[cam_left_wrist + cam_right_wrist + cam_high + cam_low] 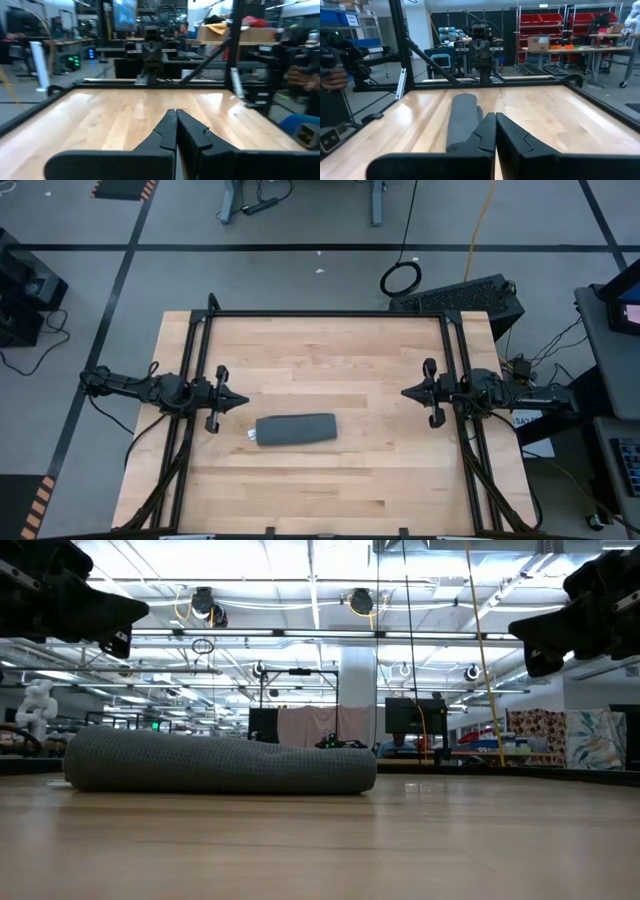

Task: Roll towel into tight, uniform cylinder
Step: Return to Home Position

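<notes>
Left claw (241, 401) and right claw (406, 392), both closed, hover clear of the cylinder (296, 429).

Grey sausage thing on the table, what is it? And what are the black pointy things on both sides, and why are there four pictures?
That is a grey towel rolled up into a tube, lying on a wooden table. A little white tag pokes out at one end. The black pointy things are a robot's two arms. Each ends in a two-finger pincher: the left gripper and the right gripper. Both are pinched shut, hold nothing and do not touch the towel. One picture looks down from above, one peeks across the table top, and two come from cameras riding on the arms' wrists.
</notes>
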Tool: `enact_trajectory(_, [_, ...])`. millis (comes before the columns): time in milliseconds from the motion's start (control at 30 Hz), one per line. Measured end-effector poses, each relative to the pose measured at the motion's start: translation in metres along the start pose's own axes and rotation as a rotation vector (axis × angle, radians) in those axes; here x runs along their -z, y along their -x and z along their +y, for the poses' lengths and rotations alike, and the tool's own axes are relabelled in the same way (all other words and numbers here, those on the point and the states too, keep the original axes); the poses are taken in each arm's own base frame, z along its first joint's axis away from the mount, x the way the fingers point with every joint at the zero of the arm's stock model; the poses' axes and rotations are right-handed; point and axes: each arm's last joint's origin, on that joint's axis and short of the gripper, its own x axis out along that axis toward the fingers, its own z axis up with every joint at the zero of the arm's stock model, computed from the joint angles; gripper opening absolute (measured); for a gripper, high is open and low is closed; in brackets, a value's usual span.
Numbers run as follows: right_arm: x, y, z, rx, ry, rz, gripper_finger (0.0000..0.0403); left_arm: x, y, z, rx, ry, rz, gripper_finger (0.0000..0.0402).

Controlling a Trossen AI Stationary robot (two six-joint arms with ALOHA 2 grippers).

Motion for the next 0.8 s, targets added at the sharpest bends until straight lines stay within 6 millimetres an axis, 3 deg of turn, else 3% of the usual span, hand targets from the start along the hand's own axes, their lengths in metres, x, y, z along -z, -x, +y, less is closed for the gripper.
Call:
enact_trajectory(300, [-0.0002, 0.0, -0.0004, 0.013, 0.061, -0.003, 0.0, -0.0011, -0.0002, 0.009, -0.164, 0.005, -0.013, 0.0001])
enact_trajectory(800, [-0.0002, 0.0, -0.0009, 0.03, 0.066, -0.005, 0.0, -0.0002, -0.0007, 0.0086, -0.129, 0.006, -0.002, 0.0006])
